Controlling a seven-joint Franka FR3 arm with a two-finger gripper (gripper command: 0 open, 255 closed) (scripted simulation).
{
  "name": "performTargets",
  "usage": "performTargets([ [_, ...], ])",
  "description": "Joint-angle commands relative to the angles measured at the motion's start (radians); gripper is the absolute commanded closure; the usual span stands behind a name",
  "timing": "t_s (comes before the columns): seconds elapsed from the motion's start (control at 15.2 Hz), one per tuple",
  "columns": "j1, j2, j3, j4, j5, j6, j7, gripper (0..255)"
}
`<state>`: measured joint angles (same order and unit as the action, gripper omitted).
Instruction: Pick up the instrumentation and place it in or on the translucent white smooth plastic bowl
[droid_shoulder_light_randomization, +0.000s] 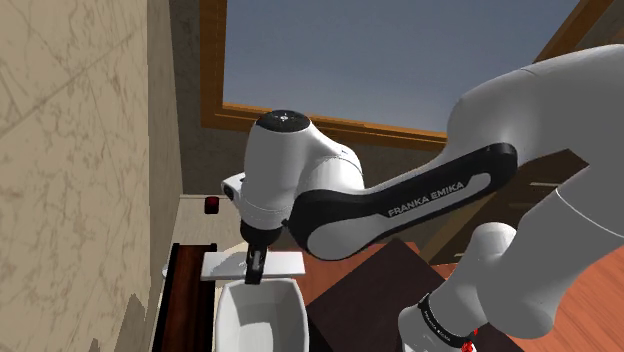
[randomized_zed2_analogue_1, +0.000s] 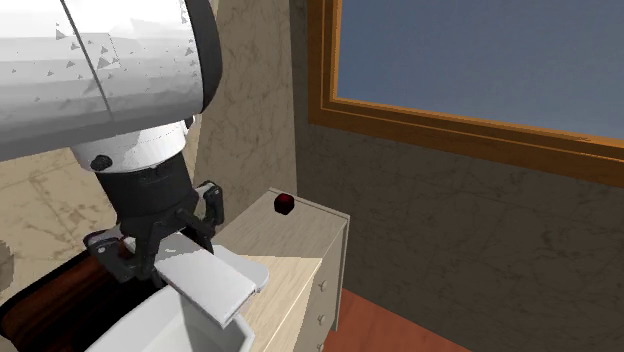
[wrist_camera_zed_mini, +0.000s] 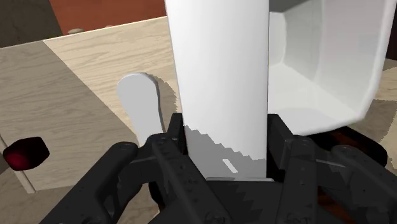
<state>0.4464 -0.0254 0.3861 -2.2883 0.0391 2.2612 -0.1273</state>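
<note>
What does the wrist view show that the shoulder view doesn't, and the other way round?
Wrist view: a close look at the gripper, its black fingers pressed against both sides of the white slab. Shoulder view: the white arm, a wooden window frame and a marbled wall. Shared: the slab, the white bowl beside it, and a small dark red object on the wooden top.

instrumentation (wrist_camera_zed_mini: 219, 76): plain white, shaded grey at its lower end
fingers (wrist_camera_zed_mini: 294, 159): all black
bowl (wrist_camera_zed_mini: 331, 70): white, no pattern
surface (wrist_camera_zed_mini: 95, 70): pale beige wood grain
small object (wrist_camera_zed_mini: 25, 153): dark red
window frame (randomized_zed2_analogue_1: 450, 125): orange-brown
wall (droid_shoulder_light_randomization: 70, 150): tan, faint marbled veins
</note>
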Motion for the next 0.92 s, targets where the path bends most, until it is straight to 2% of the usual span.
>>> performTargets([
  [0.0,0.024,-0.045,0.024,-0.049,0.024,0.008,0.033,255],
  [0.26,0.075,-0.116,0.073,-0.119,0.07,0.016,0.1,255],
  [0.86,0.07,-0.022,0.085,-0.165,0.023,0.149,0.134,255],
])
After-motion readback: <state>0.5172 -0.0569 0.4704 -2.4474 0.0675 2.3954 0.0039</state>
